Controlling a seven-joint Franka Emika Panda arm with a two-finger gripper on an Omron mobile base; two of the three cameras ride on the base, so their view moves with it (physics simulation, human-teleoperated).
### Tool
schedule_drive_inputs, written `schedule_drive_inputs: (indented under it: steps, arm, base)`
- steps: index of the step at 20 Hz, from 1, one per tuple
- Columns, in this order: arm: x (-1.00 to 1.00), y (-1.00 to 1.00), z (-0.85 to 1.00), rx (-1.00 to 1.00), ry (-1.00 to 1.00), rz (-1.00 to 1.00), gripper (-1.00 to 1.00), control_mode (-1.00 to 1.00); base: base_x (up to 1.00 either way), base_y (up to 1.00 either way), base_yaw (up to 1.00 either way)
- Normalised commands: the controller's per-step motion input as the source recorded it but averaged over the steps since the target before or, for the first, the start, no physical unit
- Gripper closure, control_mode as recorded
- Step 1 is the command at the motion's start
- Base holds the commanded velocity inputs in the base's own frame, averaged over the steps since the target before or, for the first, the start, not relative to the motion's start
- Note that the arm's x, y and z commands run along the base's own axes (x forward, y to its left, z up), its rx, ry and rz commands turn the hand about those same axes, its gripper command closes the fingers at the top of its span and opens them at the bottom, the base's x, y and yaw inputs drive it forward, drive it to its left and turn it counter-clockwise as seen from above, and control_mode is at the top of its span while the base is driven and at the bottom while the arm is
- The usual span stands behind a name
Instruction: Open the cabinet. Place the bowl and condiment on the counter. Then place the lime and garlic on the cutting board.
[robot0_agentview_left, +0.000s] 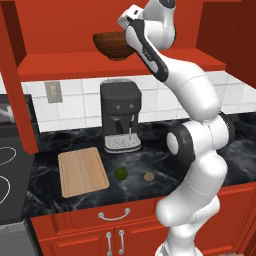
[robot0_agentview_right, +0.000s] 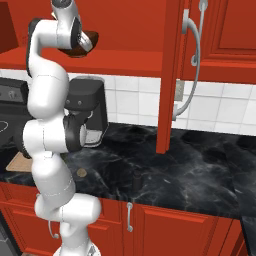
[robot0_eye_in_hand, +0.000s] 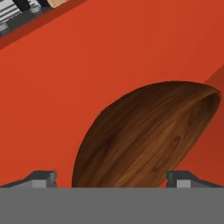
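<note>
The cabinet (robot0_agentview_left: 120, 65) stands open, its red shelf bare except for the bowl (robot0_agentview_left: 113, 45), which sits upright on its small foot set back from the shelf's front edge, mouth up; one door (robot0_agentview_right: 170, 75) hangs edge-on in the right base view with its long silver handle beside it; below runs the black veined counter (robot0_agentview_left: 165, 170); on it the coffee machine (robot0_agentview_left: 121, 115) stands against the tiled wall, and the cutting board (robot0_agentview_left: 82, 171) lies flat just left of its base, long axis running from the wall toward the counter's front edge; the lime (robot0_agentview_left: 120, 173) rests on the counter just right of the board, the garlic (robot0_agentview_left: 148, 176) near it further right, both off the board; the condiment (robot0_agentview_right: 136, 181) stands upright near the counter's front edge, well right of the garlic; the gripper (robot0_eye_in_hand: 111, 177) is up at the shelf, jaws spread wide, the bowl's brown wall between the fingertips (robot0_eye_in_hand: 43, 178); whether they touch it I cannot tell.
</note>
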Motion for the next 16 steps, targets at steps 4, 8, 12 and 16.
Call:
schedule_drive_inputs:
  steps: [4, 8, 12, 16]
  arm:
    - [0.22, 0.05, 0.00, -0.03, 0.02, 0.00, -1.00, -1.00]
    - [0.21, 0.04, 0.00, -0.03, 0.02, 0.00, -1.00, -1.00]
    - [0.18, 0.04, 0.00, -0.03, 0.03, 0.00, -1.00, -1.00]
    - [0.15, 0.04, -0.01, -0.03, 0.05, 0.00, -1.00, -1.00]
  base:
    - [0.00, 0.00, 0.00]
    - [0.00, 0.00, 0.00]
    - [0.00, 0.00, 0.00]
    - [0.00, 0.00, 0.00]
